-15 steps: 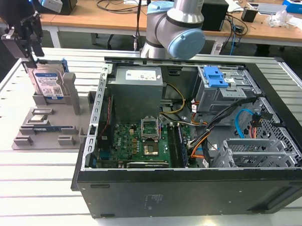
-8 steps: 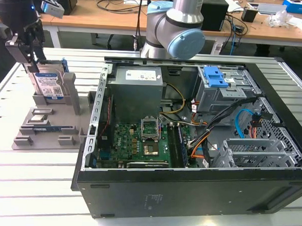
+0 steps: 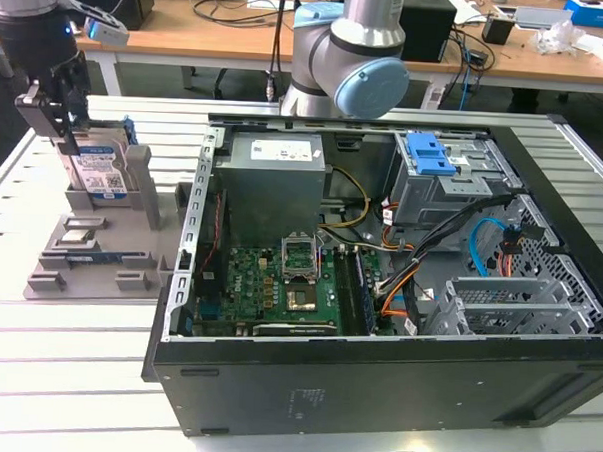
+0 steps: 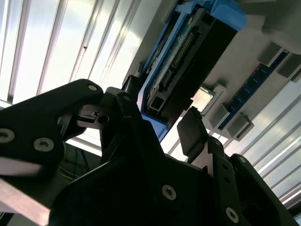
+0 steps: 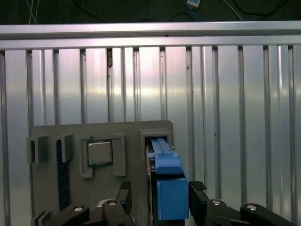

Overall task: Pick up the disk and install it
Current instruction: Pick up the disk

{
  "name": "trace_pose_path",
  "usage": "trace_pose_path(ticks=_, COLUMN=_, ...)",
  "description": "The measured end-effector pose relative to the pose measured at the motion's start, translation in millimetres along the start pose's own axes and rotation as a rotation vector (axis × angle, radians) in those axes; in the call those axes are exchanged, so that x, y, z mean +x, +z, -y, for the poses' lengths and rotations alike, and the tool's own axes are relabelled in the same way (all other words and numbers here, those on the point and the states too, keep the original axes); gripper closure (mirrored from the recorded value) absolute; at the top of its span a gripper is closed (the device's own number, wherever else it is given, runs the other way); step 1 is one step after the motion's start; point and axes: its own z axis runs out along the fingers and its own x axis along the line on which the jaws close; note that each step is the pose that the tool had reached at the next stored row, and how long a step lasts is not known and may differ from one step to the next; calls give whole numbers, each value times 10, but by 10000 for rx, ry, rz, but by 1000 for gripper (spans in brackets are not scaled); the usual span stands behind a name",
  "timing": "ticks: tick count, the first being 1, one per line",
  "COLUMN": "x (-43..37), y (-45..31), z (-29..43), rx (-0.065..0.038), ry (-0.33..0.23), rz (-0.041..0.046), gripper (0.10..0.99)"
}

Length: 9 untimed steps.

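The disk (image 3: pixel 99 172) stands on edge in a slot of the grey holder (image 3: pixel 89 267) at the exterior view's left, its blue-and-white label facing out. My gripper (image 3: pixel 58 125) hangs directly over it, at its top end. In both wrist views the blue-framed disk (image 5: pixel 168 188) (image 4: pixel 188 56) sits between the black fingers (image 5: pixel 124 192), with a gap visible on one side only. The gripper (image 5: pixel 160 194) (image 4: pixel 162 113) is open and straddles the disk's end.
The holder also carries a square chip (image 5: pixel 99 151) and a dark memory stick (image 5: pixel 59 174). To the exterior view's right lies the open computer case (image 3: pixel 375 369), with a grey power supply (image 3: pixel 274 175), a motherboard (image 3: pixel 289 286) and a blue-topped drive bay (image 3: pixel 432 154). The slatted metal table (image 3: pixel 65 376) lies underneath.
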Motion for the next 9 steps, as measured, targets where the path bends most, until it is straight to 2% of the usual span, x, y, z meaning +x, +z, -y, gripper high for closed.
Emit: trace_pose_path(ticks=9, x=0, y=12, z=0, rx=-1, ry=0, rz=0, gripper=502)
